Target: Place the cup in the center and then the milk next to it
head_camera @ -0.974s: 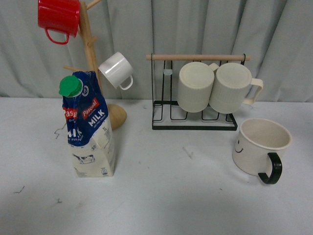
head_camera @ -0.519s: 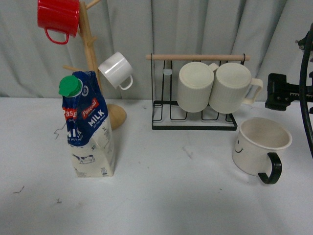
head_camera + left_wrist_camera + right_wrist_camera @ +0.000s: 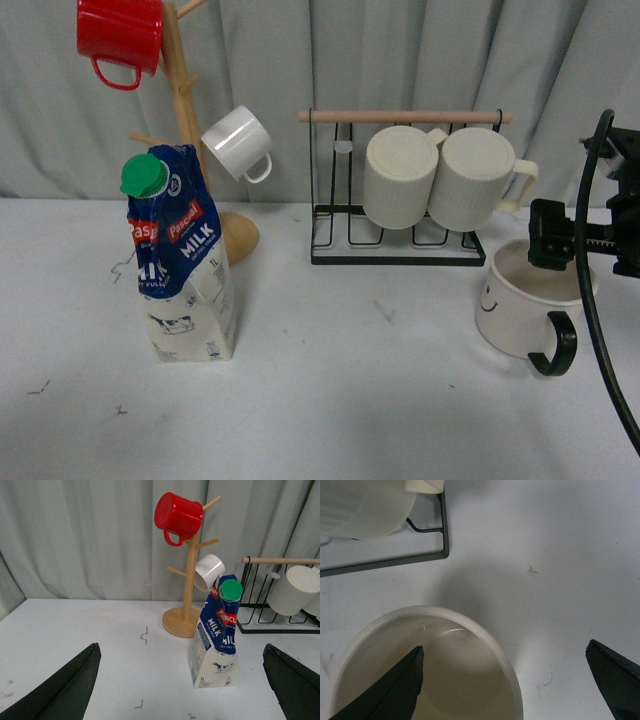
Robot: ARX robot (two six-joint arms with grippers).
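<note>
Hovering over the cup (image 3: 528,305) at the right of the table (image 3: 350,400), the right gripper (image 3: 553,247) hangs just above the rim in the front view; how wide it stands is hard to read from here. The cup sits upright, black handle toward the camera, smiley on its side, just in front of the wire rack (image 3: 395,255) with its two ribbed mugs (image 3: 400,175). Far left, the milk (image 3: 182,265) stands upright, green cap on, close to the wooden mug tree (image 3: 185,110) carrying a red mug (image 3: 120,35) and a white mug (image 3: 237,143).

Over to the left wrist: the left gripper (image 3: 181,649) is spread wide, fingers (image 3: 65,690) clear of everything, nothing held. The milk stands ahead of it, apart.

Right wrist now: that claw is wide apart and empty, one finger over the cup's hollow, the other out over bare table, the cup's wall between them. Whether either touches the rim, I cannot tell.
</note>
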